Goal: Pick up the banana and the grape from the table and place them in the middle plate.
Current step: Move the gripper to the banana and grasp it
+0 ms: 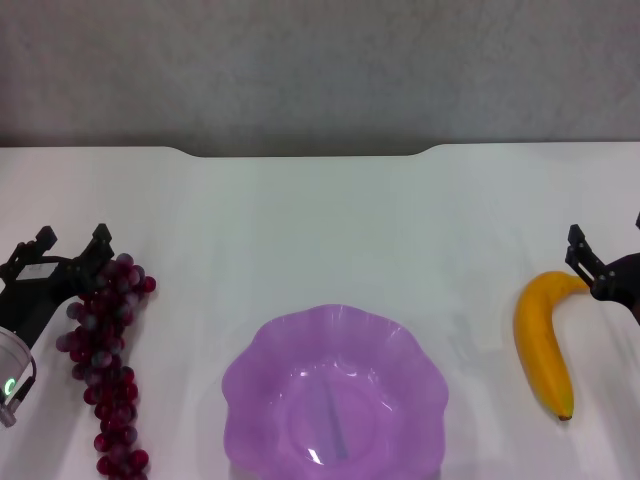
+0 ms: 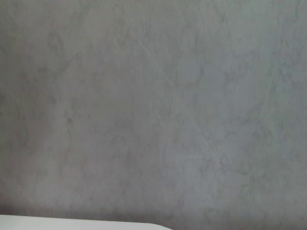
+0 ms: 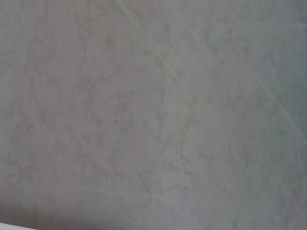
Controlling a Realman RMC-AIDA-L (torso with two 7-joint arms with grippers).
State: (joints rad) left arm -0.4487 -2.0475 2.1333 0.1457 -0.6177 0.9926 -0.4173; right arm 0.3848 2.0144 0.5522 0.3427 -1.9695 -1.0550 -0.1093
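The grape (image 1: 105, 360), a long dark red-purple bunch, lies on the white table (image 1: 320, 230) at the near left. My left gripper (image 1: 72, 245) is open and raised at the bunch's far end, with its inner finger lined up in view with the top grapes. The yellow banana (image 1: 543, 340) lies at the near right, dark tip toward me. My right gripper (image 1: 608, 245) is open at the banana's far end, one finger raised and lined up in view with the stem end and the other at the picture's edge. The purple scalloped middle plate (image 1: 262, 362) sits empty between them, near the front edge.
The table's notched far edge (image 1: 305, 153) runs along the back, with a grey wall (image 1: 320, 70) behind it. Both wrist views show only grey surface (image 2: 153, 105) (image 3: 153, 105), plus a white sliver of table (image 2: 72, 224) in the left wrist view.
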